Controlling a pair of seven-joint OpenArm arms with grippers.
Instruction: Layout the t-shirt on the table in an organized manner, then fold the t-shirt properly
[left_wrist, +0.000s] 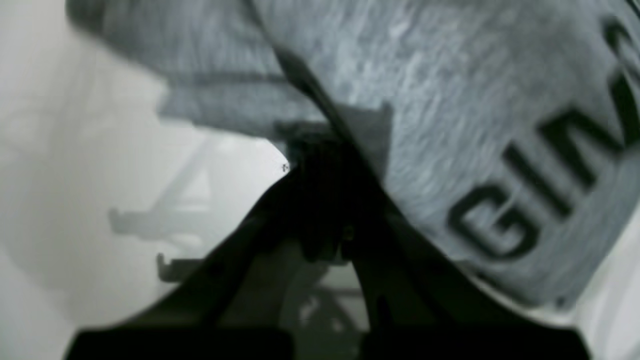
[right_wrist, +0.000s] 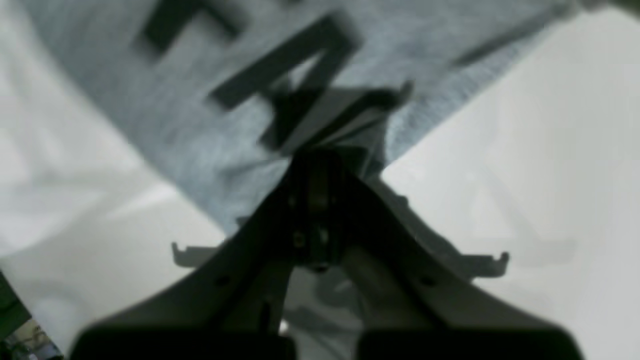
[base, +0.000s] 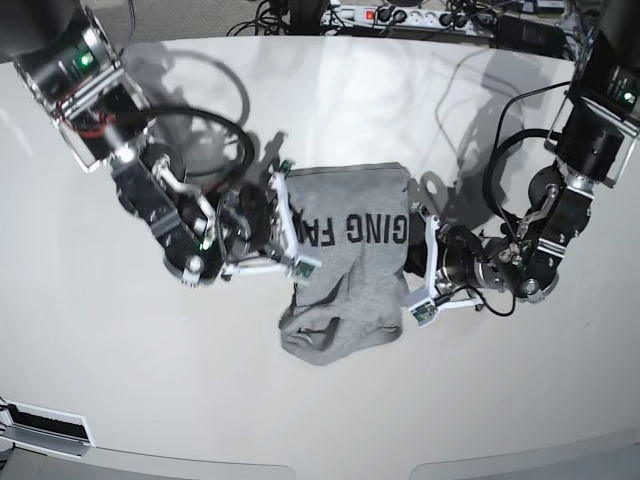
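Between my two arms, near the middle of the white surface (base: 120, 390), the shirt (base: 350, 265) is stretched sideways, its lower part bunched in a heap towards the near edge. My left pincer (base: 418, 262) is pressed together on one side of the cloth, my right pincer (base: 283, 222) on the other. Black block letters run across the grey: I read "GING FA" from the base view (the wrist views are blurred, showing only "GIM" and "FA").
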